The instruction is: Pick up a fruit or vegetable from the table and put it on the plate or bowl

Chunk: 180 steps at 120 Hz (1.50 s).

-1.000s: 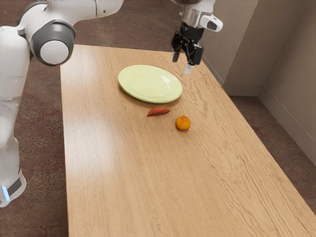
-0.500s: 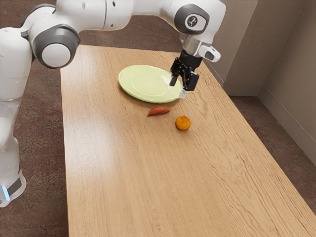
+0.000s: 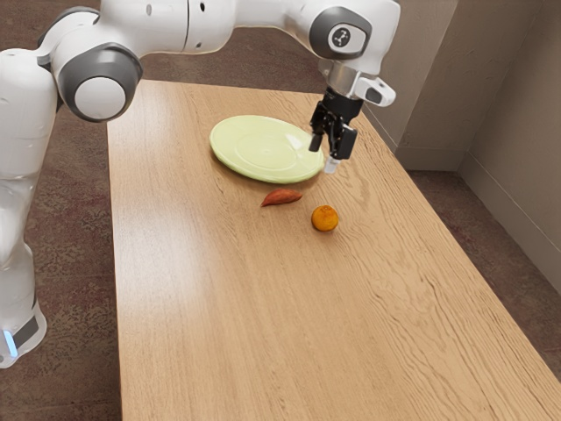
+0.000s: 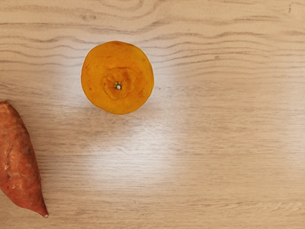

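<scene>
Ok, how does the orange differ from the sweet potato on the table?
The orange is round and bright orange; the sweet potato is long, tapered and reddish brown. The orange sits stem end up; the sweet potato lies on its side. Both rest on the table, apart.

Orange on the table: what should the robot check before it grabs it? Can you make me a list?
1. Orange lies free on the table, apart from the sweet potato: ok.
2. Gripper open and holding nothing: ok.
3. Gripper down at the orange: not ok. It hangs above the table, by the rim of the plate.
4. Plate bare, ready for a landing: ok.
5. Gripper lined up exactly over the orange: cannot tell.
</scene>
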Tool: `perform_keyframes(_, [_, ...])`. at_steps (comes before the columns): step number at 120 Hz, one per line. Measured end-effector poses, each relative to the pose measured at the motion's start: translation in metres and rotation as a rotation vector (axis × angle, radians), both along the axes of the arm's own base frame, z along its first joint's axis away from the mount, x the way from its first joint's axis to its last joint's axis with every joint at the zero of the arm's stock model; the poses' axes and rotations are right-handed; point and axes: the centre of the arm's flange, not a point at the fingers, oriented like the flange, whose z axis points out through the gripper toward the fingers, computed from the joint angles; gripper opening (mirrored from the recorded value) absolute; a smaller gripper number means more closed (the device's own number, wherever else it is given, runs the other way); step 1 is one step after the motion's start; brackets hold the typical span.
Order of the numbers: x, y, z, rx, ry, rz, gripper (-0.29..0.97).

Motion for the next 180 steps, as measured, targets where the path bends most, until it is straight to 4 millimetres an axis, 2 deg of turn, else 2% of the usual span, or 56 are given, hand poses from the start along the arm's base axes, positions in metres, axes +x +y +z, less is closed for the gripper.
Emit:
perform_keyframes(34, [-0.001, 0.006, 0.004, 0.005, -0.017, -0.009, 0.68])
perform_keyframes(56, [0.005, -0.001, 0.003, 0.008, -0.047, -0.030, 0.68])
perform_keyframes(66, [0.008, -0.008, -0.013, 0.006, -0.045, -0.043, 0.68])
perform_keyframes(85, [0.012, -0.006, -0.041, 0.004, -0.040, -0.049, 0.68])
perform_keyframes(104, [0.016, -0.001, -0.051, 0.013, -0.051, -0.059, 0.68])
perform_keyframes(123, [0.017, -0.002, -0.080, 0.007, -0.032, -0.070, 0.68])
perform_keyframes(146, [0.019, -0.002, -0.090, -0.009, -0.054, -0.077, 0.68])
perform_keyframes(180, [0.020, -0.003, -0.116, -0.035, -0.052, -0.082, 0.68])
